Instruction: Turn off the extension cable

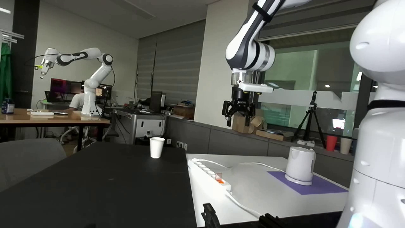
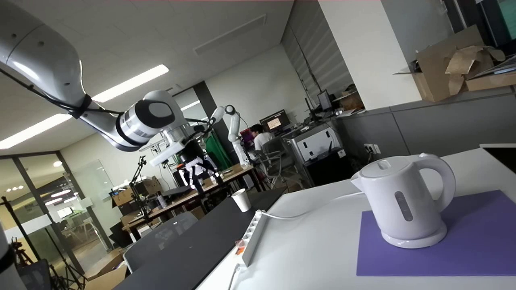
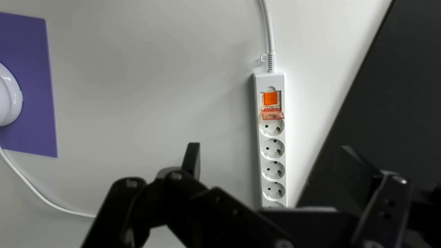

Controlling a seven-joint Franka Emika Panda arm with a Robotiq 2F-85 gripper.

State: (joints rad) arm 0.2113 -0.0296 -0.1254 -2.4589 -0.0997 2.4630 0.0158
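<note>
As the arm [image 1: 251, 28] angles down, its empty end effector [image 1: 238, 122] gapes wide above the extension cable [image 3: 272, 138]

Extension cable [image 3: 272, 138]: smooth plastic; switch cover [image 3: 272, 115] see-through plastic. Kettle [image 2: 389, 197]: glossy, plastic by look. Mat [image 2: 475, 237]: smooth, matt. Cup [image 1: 156, 148]: papery, dull. Table [image 2: 310, 241]: smooth, faint sheen. Claw [image 1: 238, 121]: mostly matt.

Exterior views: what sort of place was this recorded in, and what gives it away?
Most likely a robotics lab: another robot arm stands across the room, a person sits near a lit monitor, and a black tripod stands by a window.
</note>
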